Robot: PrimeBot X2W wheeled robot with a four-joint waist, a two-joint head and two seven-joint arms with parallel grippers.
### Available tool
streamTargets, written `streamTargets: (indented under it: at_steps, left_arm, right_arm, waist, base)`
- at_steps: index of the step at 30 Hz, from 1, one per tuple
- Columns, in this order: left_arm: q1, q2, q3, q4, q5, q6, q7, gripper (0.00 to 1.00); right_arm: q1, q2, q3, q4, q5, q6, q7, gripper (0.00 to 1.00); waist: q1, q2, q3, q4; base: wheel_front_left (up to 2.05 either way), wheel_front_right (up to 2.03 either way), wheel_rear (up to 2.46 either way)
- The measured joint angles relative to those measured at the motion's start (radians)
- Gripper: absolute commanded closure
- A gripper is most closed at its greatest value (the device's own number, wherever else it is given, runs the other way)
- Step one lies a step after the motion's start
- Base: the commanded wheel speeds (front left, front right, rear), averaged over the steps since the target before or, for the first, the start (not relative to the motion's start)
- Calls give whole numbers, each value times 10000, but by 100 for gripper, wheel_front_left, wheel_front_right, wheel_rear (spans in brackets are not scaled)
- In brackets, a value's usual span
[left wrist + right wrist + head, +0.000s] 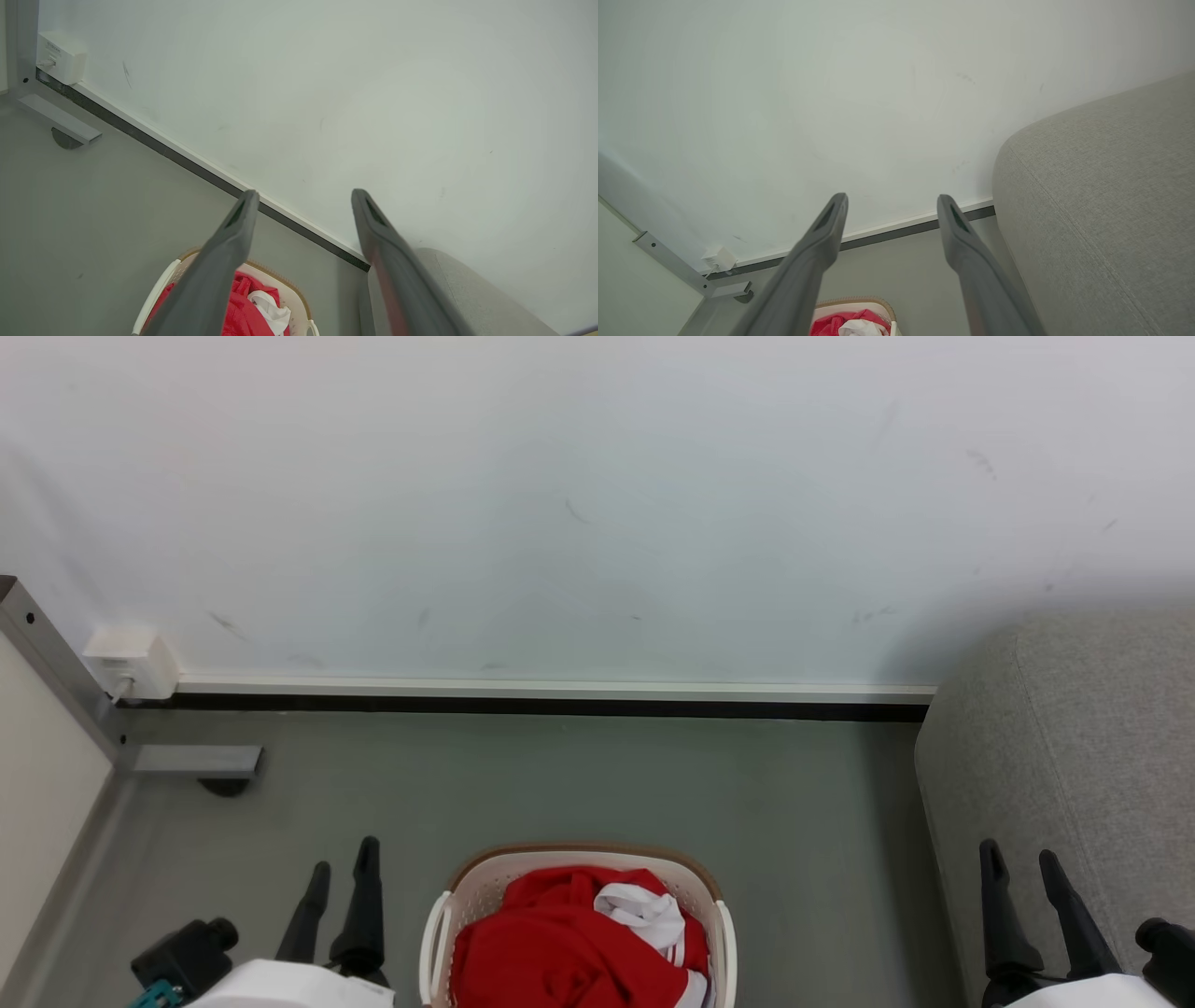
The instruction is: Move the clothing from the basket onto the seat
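left gripper (344,855), right gripper (1017,849) apart | clothing (560,943) in basket (583,851) | right wrist: seat (1120,186) seam (1083,233)

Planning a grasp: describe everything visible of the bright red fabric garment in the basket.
The bright red fabric garment lies crumpled in a heap inside the oval cream-white perforated plastic basket, filling it nearly wall to wall. A white panel with red-striped trim sits on top, toward the robot's right. Only the basket touches it; its near part is cut off by the picture's edge.

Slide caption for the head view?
Left gripper and right gripper, both open, flank the basket holding the clothing; seat at right.
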Motion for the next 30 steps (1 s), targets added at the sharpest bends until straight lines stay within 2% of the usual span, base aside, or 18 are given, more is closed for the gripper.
streamTargets:
  at_steps: [15, 30]
  left_arm:
    - [89, 63, -38, 52, 2023, 215, -412, 0]
    - [140, 324, -151, 173, 3628, 384, -786, 0]
  right_arm:
    - [14, -10, 146, 157, -1697, 0, -380, 0]
    - [229, 0, -4, 138, -2721, 0, -744, 0]
  waist:
    - [0, 0, -5, -16]
    - [0, 0, -22, -44]
  base:
    - [0, 0, 0]
    - [0, 0, 0]
